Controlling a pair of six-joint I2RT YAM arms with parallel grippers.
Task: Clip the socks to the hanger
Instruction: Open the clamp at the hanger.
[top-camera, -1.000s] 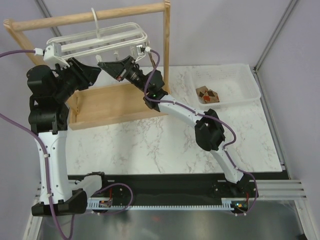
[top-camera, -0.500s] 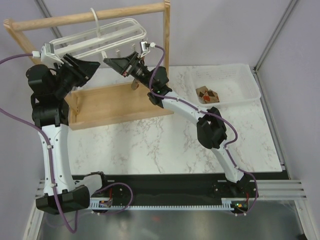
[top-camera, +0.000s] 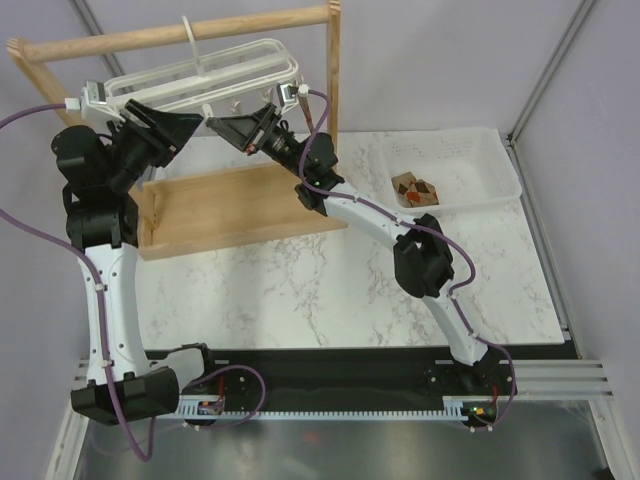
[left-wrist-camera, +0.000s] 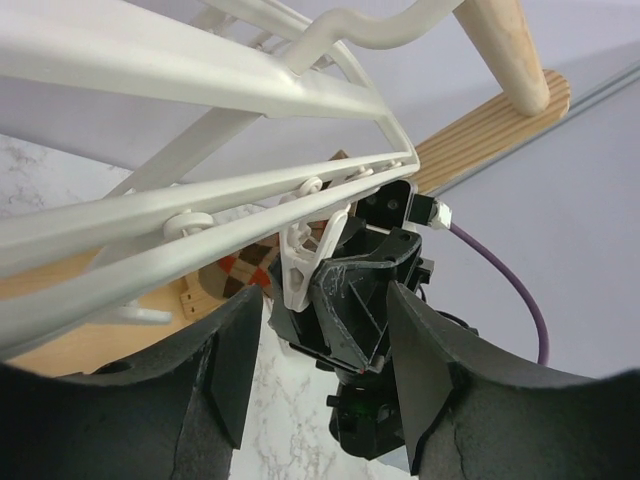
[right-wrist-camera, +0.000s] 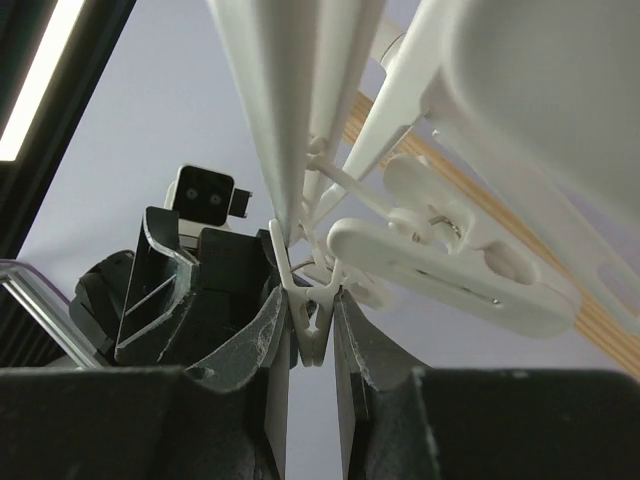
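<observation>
The hanger (top-camera: 200, 80) hangs by its hook from the rack (top-camera: 180, 35), above the far left of the bench (top-camera: 300, 280). Both pincers are raised just under its front bar, with their tips almost meeting. The right pincer (right-wrist-camera: 309, 310) is narrow, its fingers squeezing one dangling clip (right-wrist-camera: 312, 340) from both sides. The left pincer (left-wrist-camera: 322, 300) stands wide and holds nothing, facing that same clip across a gap. One sock (top-camera: 415, 188) lies in the basket (top-camera: 505, 160) on the right, well apart from both pincers. In the left wrist view an argyle patch (left-wrist-camera: 238, 272) shows below the bars, just beside the clip. I cannot tell what holds it.
</observation>
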